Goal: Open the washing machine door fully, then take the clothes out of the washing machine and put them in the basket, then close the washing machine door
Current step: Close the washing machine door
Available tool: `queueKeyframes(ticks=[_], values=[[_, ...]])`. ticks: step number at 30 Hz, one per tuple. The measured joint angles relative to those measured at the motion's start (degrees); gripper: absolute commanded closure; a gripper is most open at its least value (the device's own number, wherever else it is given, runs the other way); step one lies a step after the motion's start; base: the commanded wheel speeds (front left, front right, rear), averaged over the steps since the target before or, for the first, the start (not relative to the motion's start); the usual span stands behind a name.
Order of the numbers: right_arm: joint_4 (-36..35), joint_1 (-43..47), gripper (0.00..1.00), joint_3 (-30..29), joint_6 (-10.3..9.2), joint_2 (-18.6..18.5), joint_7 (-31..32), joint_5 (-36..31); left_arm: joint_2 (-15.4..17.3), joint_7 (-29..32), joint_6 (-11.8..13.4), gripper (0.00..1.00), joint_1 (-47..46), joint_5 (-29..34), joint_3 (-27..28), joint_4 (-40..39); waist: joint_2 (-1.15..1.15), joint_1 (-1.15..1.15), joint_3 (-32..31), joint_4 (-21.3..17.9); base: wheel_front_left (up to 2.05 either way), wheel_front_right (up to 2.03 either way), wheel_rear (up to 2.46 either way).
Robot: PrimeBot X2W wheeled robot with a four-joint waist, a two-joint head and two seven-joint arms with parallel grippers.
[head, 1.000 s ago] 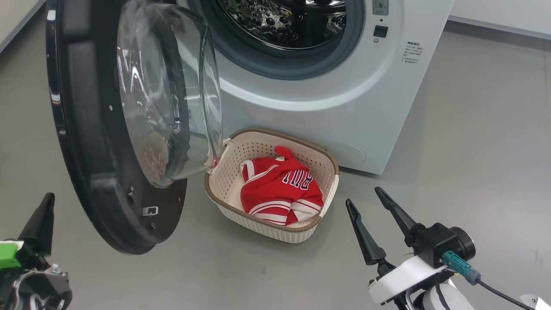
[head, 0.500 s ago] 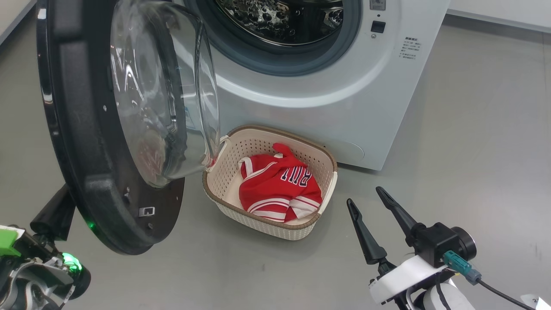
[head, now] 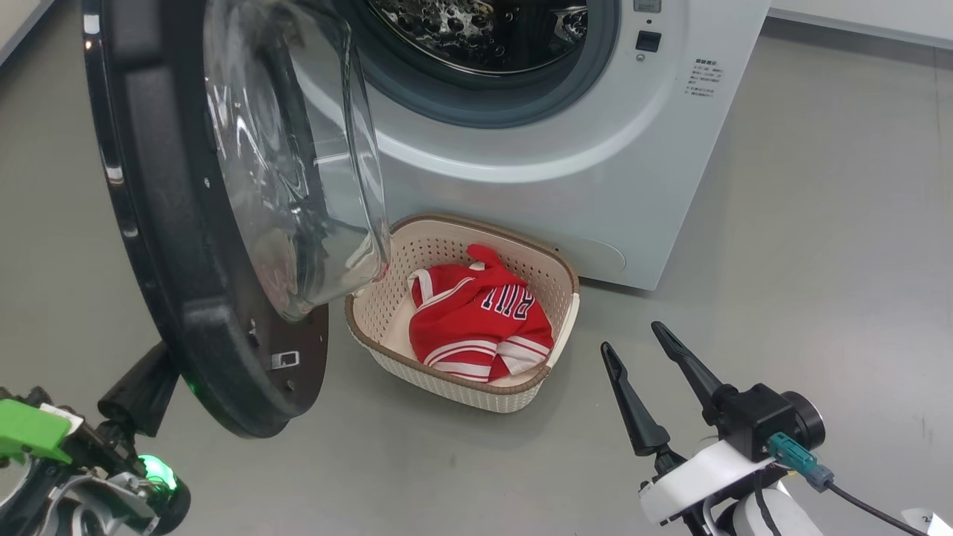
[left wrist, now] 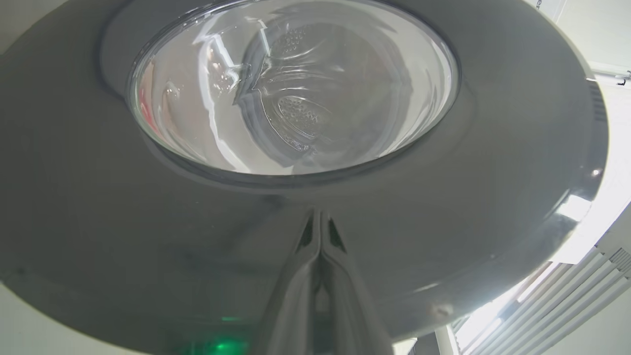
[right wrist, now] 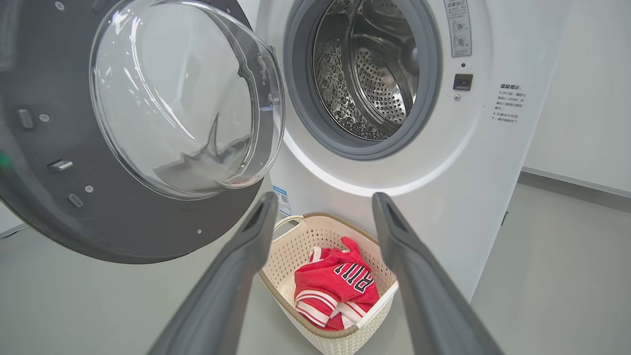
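Closed left end effector behind door, basket beside door edge

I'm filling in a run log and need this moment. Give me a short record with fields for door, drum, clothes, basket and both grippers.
door: open, standing out from the washer
drum: visible part holds no garments
clothes: red jersey, in the basket
basket: on the floor before the washer
left gripper: shut, behind the door, pointing at its outer face; contact unclear
right gripper: open, empty, right of the basket
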Motion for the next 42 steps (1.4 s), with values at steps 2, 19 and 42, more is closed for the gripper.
queueKeyframes(ticks=[2,19,42], values=[[0.0,0.0,0.00,0.0,0.00,0.0,0.0,0.0,0.0,0.4,0.0,1.00,0.8,-0.6,-0.9,0.0,0.00,0.00,-0.1,-0.1,0.00,0.00,0.00],[0.3,-0.9,0.00,0.3,0.00,0.0,0.0,0.0,0.3,-1.5,0.0,1.00,3.8,-6.8,-6.4,-2.3,0.00,0.00,-0.2,-5.3,0.00,0.00,0.00],[0.1,-2.5,0.00,-1.5,0.00,0.1,0.0,0.6,0.4,-11.7,0.0,1.00,3.0,-13.7,-10.1,-1.6,0.00,0.00,1.7,-19.5,0.00,0.00,0.00]])
